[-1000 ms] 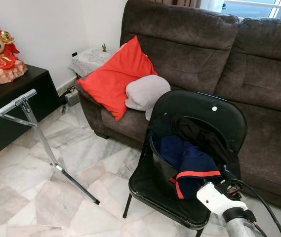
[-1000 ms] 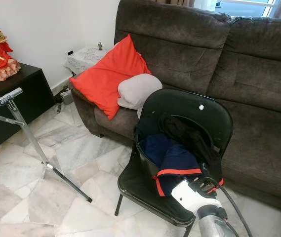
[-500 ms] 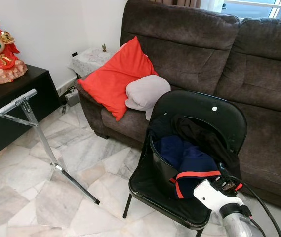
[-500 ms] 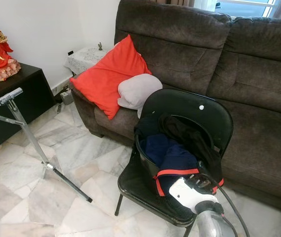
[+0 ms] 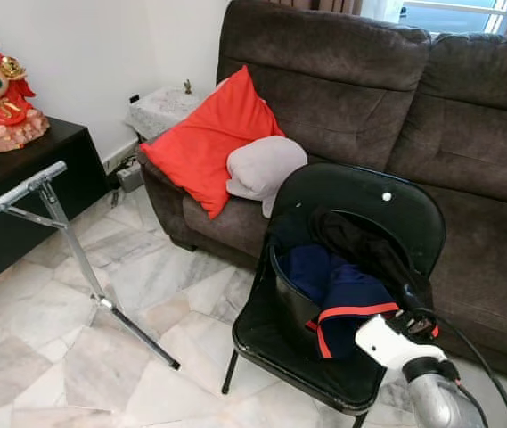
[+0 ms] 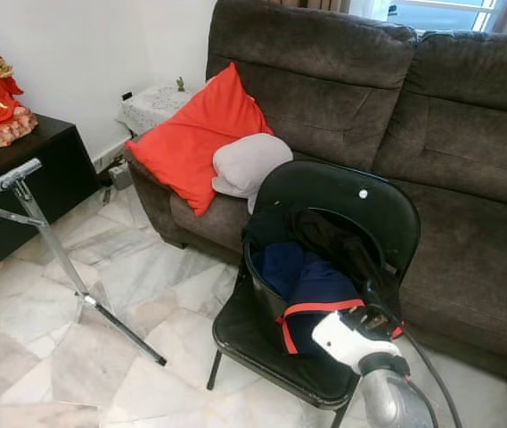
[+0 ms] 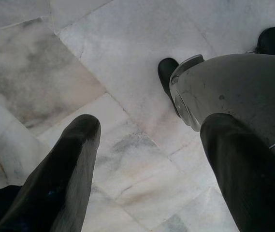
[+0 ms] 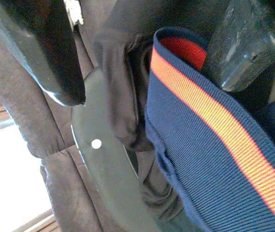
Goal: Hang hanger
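Between the spread right gripper fingers: navy garment with orange band, on black chair. Left gripper fingers spread over marble floor.

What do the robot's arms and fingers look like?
The right arm is a silver tube ending in a white wrist block, with black cables looping alongside. Each gripper has two long, glossy black fingers, rounded at the tips.
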Tool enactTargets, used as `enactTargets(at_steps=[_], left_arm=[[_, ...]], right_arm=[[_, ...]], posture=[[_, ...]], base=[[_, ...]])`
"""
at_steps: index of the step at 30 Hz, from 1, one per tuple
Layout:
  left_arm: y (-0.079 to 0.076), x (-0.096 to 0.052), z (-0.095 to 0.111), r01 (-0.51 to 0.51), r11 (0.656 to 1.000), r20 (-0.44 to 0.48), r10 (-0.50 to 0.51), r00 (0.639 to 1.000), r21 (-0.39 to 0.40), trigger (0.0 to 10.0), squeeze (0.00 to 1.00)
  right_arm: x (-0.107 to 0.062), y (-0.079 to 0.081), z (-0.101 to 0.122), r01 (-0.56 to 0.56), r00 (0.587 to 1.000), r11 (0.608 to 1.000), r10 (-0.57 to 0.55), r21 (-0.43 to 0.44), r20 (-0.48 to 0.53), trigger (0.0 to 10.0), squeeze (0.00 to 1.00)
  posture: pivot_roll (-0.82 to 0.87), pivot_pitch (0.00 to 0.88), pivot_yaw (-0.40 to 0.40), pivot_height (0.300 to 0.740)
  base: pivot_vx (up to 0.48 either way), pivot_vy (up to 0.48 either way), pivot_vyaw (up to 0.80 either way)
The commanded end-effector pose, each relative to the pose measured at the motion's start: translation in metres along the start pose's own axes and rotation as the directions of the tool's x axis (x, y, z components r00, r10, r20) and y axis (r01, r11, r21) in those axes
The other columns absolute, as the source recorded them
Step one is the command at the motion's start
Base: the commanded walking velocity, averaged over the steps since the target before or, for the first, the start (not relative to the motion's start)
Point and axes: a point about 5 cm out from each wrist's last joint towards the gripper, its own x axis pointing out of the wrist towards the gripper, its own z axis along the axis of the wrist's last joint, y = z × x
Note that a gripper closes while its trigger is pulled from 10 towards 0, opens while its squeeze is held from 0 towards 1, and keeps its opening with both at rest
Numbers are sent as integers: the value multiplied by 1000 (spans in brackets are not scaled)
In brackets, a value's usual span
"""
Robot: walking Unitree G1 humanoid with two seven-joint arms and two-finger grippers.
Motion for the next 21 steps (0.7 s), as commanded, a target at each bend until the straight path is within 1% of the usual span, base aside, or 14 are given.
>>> enactTargets(at_steps=[1, 6, 9, 11, 15, 17, 21], left_arm=[[-10, 0, -9, 38, 999, -35, -39, 999, -5, 10000, 0], [-10, 0, -9, 39, 999, -36, -39, 999, -4, 10000, 0], [-10, 0, -9, 39, 999, -37, -39, 999, -4, 10000, 0], [-10, 0, -9, 39, 999, -37, -39, 999, -4, 10000, 0], [-10, 0, -9, 38, 999, -36, -38, 999, -6, 10000, 0], [-10, 0, -9, 37, 999, -36, -37, 999, -6, 10000, 0], [-10, 0, -9, 36, 999, -37, -36, 999, -6, 10000, 0]], right_arm=[[1, -2, -1, 1, 1000, 1000, -1, 11, 7, 10000, 0], [4, -2, 3, -6, 1000, 1000, 6, 11, 28, 10000, 0], [8, 1, 9, -37, 997, 999, 35, 22, 74, 10000, 0], [9, 5, 12, -55, 994, 998, 54, 9, 91, 10000, 0], [11, 5, 11, -51, 995, 999, 51, -3, 83, 10000, 0], [12, 3, 10, -35, 996, 999, 36, -5, 78, 10000, 0], [17, -7, 7, 21, 998, 1000, -21, -8, 63, 10000, 0]], posture=[[-18, 75, 34, 740], [-20, 76, 35, 740], [-17, 76, 36, 740], [-17, 76, 36, 740], [-10, 76, 34, 740], [-8, 77, 35, 740], [-12, 77, 36, 740]], base=[[0, 0, 0], [0, 0, 0], [0, 0, 0], [0, 0, 0], [0, 0, 0], [0, 0, 0], [0, 0, 0]])
